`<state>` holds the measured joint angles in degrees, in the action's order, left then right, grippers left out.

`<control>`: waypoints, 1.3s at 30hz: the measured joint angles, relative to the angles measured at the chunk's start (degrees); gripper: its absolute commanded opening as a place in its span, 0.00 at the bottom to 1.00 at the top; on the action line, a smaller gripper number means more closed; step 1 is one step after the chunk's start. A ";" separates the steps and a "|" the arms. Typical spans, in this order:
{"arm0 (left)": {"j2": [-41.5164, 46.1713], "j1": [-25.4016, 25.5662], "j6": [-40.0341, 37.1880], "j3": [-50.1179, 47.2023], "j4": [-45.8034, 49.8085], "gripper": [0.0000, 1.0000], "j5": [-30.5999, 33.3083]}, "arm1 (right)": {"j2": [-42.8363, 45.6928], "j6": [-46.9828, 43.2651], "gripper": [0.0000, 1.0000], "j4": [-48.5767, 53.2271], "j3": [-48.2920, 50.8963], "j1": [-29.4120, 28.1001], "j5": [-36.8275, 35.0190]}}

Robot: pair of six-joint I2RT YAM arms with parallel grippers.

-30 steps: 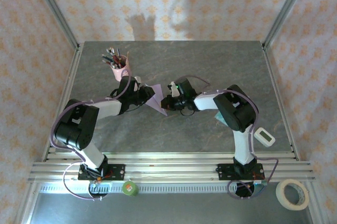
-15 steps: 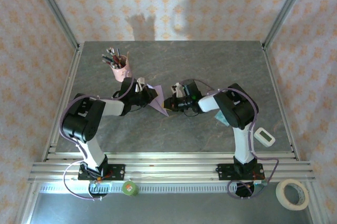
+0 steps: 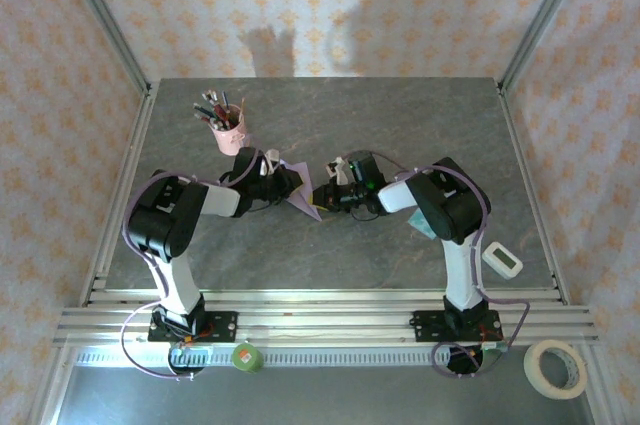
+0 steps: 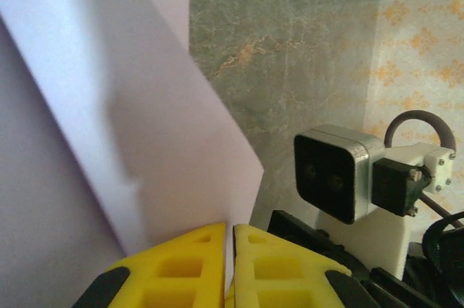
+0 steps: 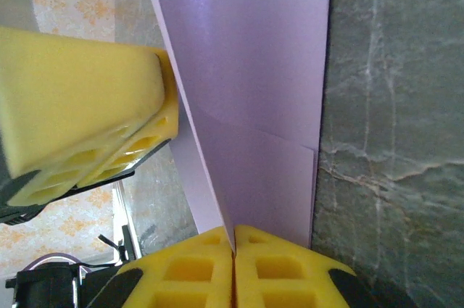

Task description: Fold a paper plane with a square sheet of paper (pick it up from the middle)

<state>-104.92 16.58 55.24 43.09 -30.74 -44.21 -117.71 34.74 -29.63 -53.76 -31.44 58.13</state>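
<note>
A grey marbled bench point(image 3: 400, 115) is enclosed by walls papered in a pale orange pattern point(image 3: 350, 5). Aluminium posts point(image 3: 105, 20) rise at the back corners, and a slotted rail point(image 3: 330, 320) runs along the near edge, where both arm bases are bolted. Broad bare stretches of the bench are seen toward the back edge and across the near half in front of the rail. A pink pen cup point(image 3: 230, 135) stands at the back left, near the left arm's wrist. A white handheld device point(image 3: 502, 260) lies by the right edge, and a roll of tape point(image 3: 556, 367) sits outside the rail at the near right corner.

The sheet of paper point(image 3: 305, 203) is held at the middle of the bench, between the two arms, which are reached inward toward each other. It is creased, and from above it is seen as a narrow lilac wedge pointing toward the near side.

The left tool point(image 4: 230, 250) is pressed together on the sheet, the paper running down into the slit between its yellow fingers. The right tool point(image 5: 233, 250) is likewise pinched shut on the sheet, a fold line leading straight into its closed jaws. The two tools are close together on the same sheet; whether they touch cannot be told.
</note>
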 measured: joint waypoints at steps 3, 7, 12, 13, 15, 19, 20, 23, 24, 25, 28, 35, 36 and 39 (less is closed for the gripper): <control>-0.31 0.26 0.00 0.37 -0.28 0.12 -0.42 | 0.00 0.00 0.09 0.00 0.00 0.00 0.02; -0.72 0.59 0.00 0.44 -0.35 0.12 -0.59 | -0.02 0.00 0.09 0.00 0.00 0.00 0.04; -1.90 0.68 0.00 0.81 -0.31 0.12 -0.57 | 0.00 0.15 0.14 -0.15 -0.04 0.02 0.46; -2.10 0.68 -0.02 0.83 -0.31 0.12 -0.59 | 0.00 0.17 0.16 -0.24 -0.04 0.02 0.63; -2.27 0.68 0.00 0.85 -0.09 0.12 -0.57 | 0.20 -0.07 0.18 -0.02 -0.15 0.07 0.90; -2.29 0.68 -0.02 0.85 0.04 0.11 -0.57 | 1.31 -1.62 0.21 2.73 -0.31 0.07 0.68; -2.29 0.68 -0.02 0.85 0.02 0.11 -0.57 | 1.70 -2.10 0.21 3.78 -0.31 0.07 0.55; -2.29 0.68 -0.02 0.85 0.04 0.11 -0.52 | 2.82 -3.82 0.21 7.15 -0.28 0.07 -0.04; -2.29 0.68 0.00 0.85 0.04 0.11 -0.48 | 3.13 -4.39 0.21 8.04 -0.28 0.07 -0.24; -2.29 0.68 -0.02 0.85 0.04 0.11 -0.39 | 3.43 -5.01 0.21 8.98 -0.28 0.11 -0.46; -2.29 0.68 -0.02 0.85 0.04 0.11 -0.37 | 4.35 -6.40 0.21 11.26 -0.17 0.11 -1.20; -2.32 0.68 0.00 0.85 0.07 0.11 -0.37 | 4.76 -8.92 0.19 12.98 -0.09 0.11 -2.01; -2.32 0.68 0.00 0.85 0.07 0.11 -0.37 | 4.76 -9.09 0.19 13.07 -0.09 0.11 -2.10; -2.32 0.68 0.00 0.85 0.09 0.11 -0.37 | 4.76 -9.60 0.16 13.40 -0.11 0.09 -2.43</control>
<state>-107.24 17.26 55.24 43.94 -30.65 -44.58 -112.95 25.15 -16.23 -53.87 -31.35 55.70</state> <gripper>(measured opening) 0.111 0.173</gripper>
